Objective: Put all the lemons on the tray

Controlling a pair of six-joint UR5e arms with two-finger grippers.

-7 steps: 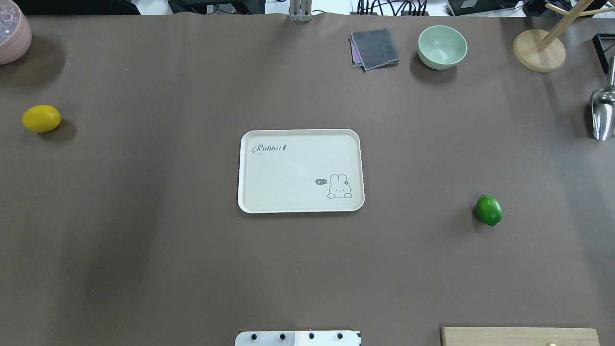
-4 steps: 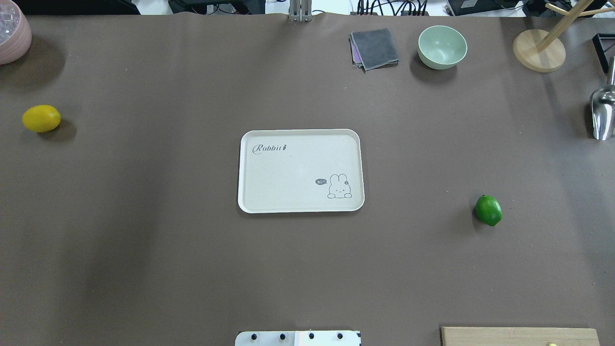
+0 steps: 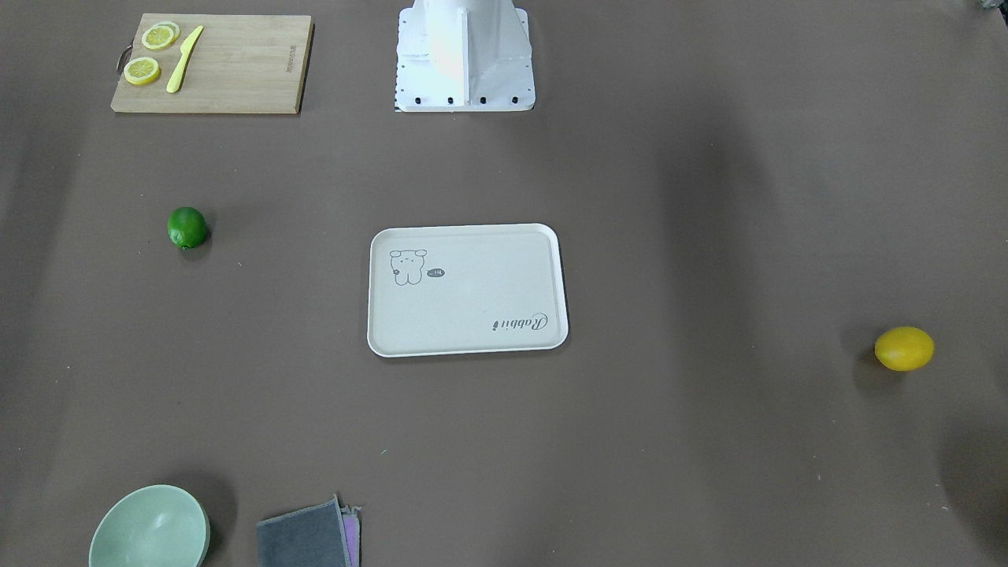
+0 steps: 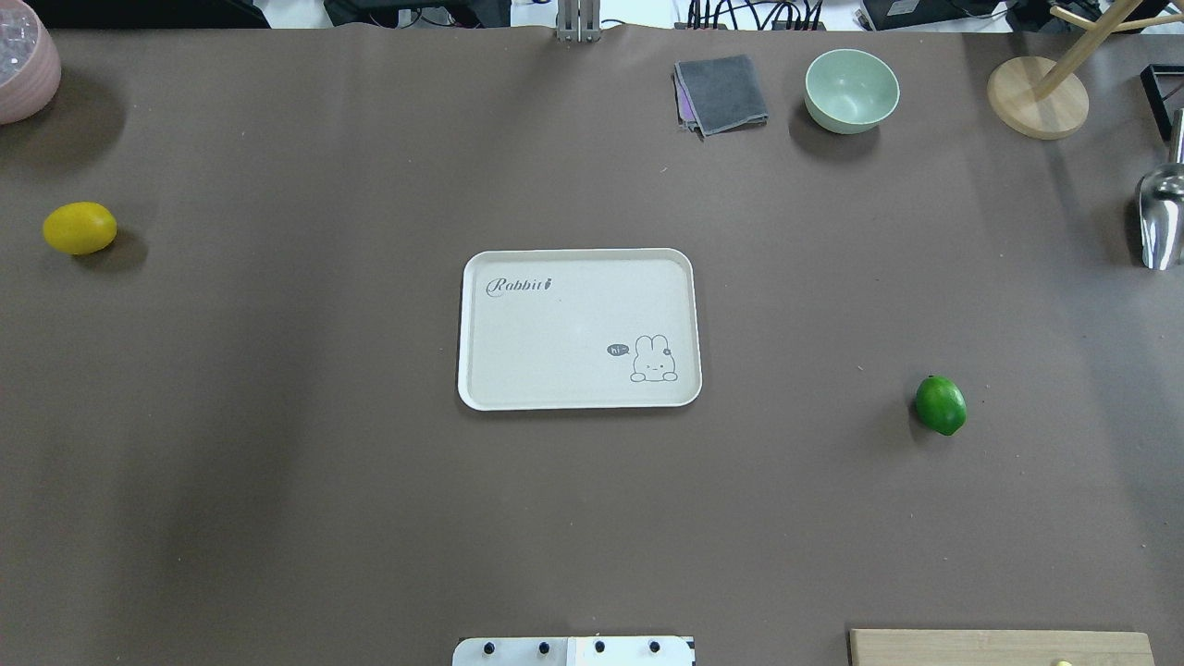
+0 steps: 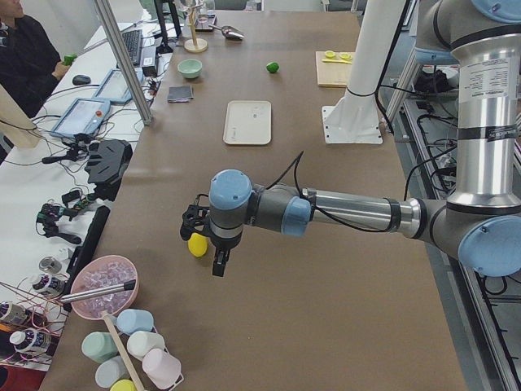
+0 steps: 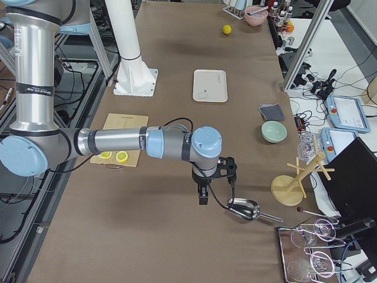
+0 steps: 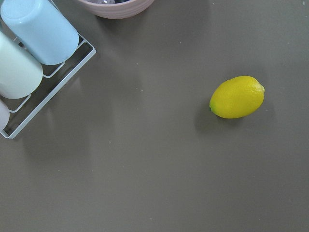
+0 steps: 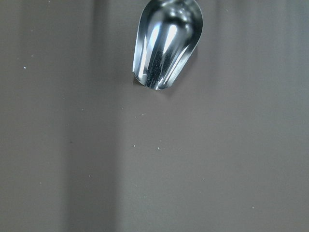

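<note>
The cream tray (image 4: 555,342) lies at the table's middle and holds nothing; it also shows in the front view (image 3: 472,303). The yellow lemon (image 4: 80,228) lies far to its left on the table, also in the left wrist view (image 7: 237,97). The green lemon (image 4: 941,405) lies right of the tray, also in the front view (image 3: 187,227). My left gripper (image 5: 207,248) hovers beside the yellow lemon (image 5: 197,245). My right gripper (image 6: 215,186) hovers near the metal scoop (image 6: 244,210). Both grippers show only in the side views, so I cannot tell whether they are open or shut.
A wooden cutting board (image 3: 236,63) with lemon slices (image 3: 142,71) lies near the robot base (image 3: 465,55). A green bowl (image 4: 851,90), grey cloth (image 4: 721,92) and wooden stand (image 4: 1036,97) line the far edge. A pink bowl (image 4: 23,65) and cup rack (image 7: 34,53) stand at the left end.
</note>
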